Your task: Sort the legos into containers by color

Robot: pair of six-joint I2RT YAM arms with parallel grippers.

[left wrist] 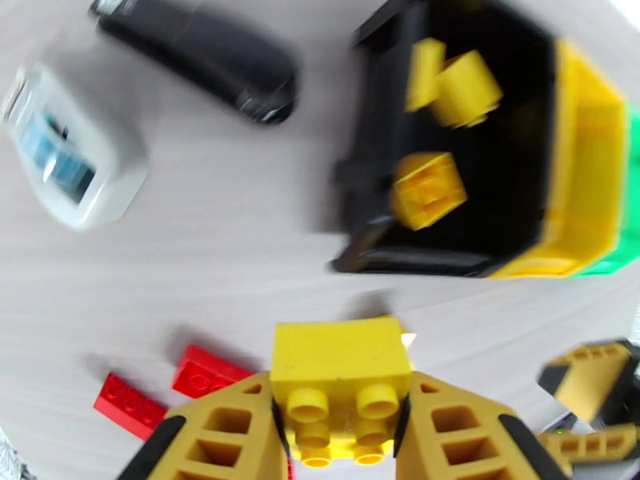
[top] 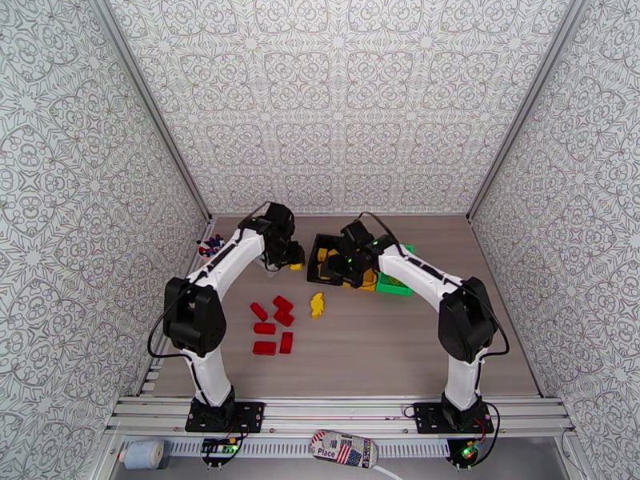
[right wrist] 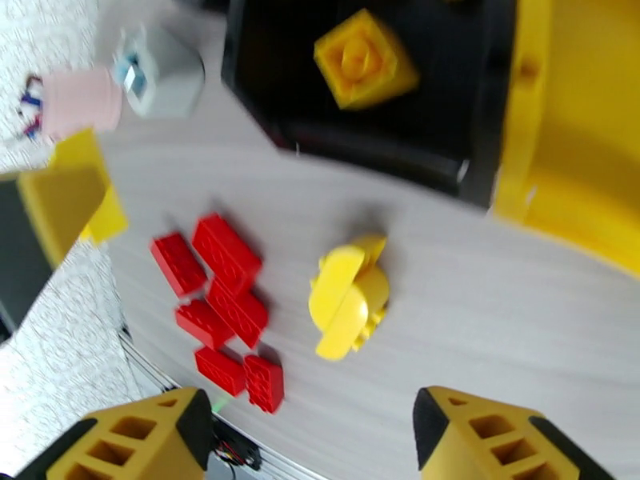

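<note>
Your left gripper [left wrist: 340,403] is clamped on a small yellow studded plastic brick [left wrist: 336,358], apparently near the blurred black plastic bin [left wrist: 416,262]; clear its rim before releasing. Your right gripper [right wrist: 310,424] stands apart, empty.

The worktop [top: 384,354] is seen from high above its near edge, facing forward and down. Close wrist views are aimed downward; the black bin [left wrist: 512,178] and red bricks [right wrist: 226,254] are shared by all views.
</note>
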